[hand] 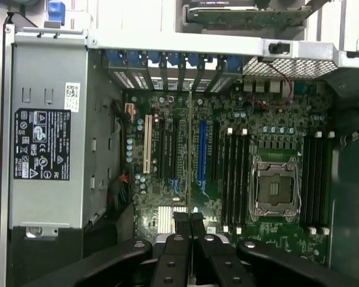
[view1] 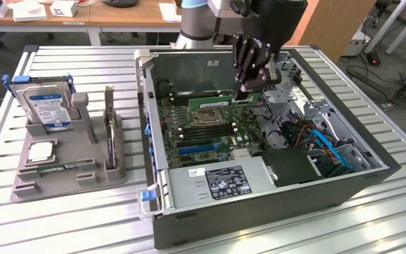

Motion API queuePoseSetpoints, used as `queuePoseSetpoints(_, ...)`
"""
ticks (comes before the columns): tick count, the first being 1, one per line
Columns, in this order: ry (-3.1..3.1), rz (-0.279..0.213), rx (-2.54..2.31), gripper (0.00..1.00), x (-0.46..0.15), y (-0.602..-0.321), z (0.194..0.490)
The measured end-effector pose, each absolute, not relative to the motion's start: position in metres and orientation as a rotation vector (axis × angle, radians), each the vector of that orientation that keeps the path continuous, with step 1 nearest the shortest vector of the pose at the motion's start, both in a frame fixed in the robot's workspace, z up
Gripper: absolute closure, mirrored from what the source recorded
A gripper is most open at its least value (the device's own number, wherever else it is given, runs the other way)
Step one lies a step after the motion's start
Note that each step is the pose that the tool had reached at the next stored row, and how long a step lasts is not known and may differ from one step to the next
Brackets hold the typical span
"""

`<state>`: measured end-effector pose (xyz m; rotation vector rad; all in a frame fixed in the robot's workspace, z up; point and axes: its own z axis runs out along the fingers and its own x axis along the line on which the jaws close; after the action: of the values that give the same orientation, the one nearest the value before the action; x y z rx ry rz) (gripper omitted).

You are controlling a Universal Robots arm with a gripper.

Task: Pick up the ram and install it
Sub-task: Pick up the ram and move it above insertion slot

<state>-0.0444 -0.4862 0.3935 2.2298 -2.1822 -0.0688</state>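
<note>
- Above the green motherboard (view1: 213,135) of the open grey computer case (view1: 259,222), the arm's black gripper (view1: 244,94) hangs fingers-down, its jaws clenched on the long, thin green circuit-board ram (view1: 211,98).
- The ram lies level, most of its length reaching from the fingertips toward the exterior view's left.
- It sits well above the board, over the expansion slots near the long blue one. It touches no slot.
- On the wrist view the ram (hand: 191,149) shows edge-on as a thin line running out from the gripper (hand: 189,220), whose black fingertips (hand: 180,222) are pinched together on it.
- Beyond that line lie the motherboard (hand: 227,119), the processor socket (hand: 275,188) between two banks of memory slots (hand: 233,173), and a long blue expansion slot (hand: 201,149).
- A grey power supply box with a black-and-white label (view1: 217,182) fills the near end of the case. On the wrist view the same box (hand: 42,143) stands beside the board.
- Well apart from the case, toward the exterior view's left, a grey moulded parts holder (view1: 69,177) rests on the slatted metal table (view1: 69,225).
- The holder carries a silver hard drive with a blue-and-white label (view1: 48,108) standing on edge, an upright expansion card (view1: 109,124) and a small square silver chip (view1: 40,152) lying flat.
</note>
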Motion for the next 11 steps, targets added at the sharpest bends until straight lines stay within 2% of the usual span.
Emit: queuePoseSetpoints(11, -2.182, -0.069, 2.23, 0.89, -0.0386, -0.4845, 0.3934)
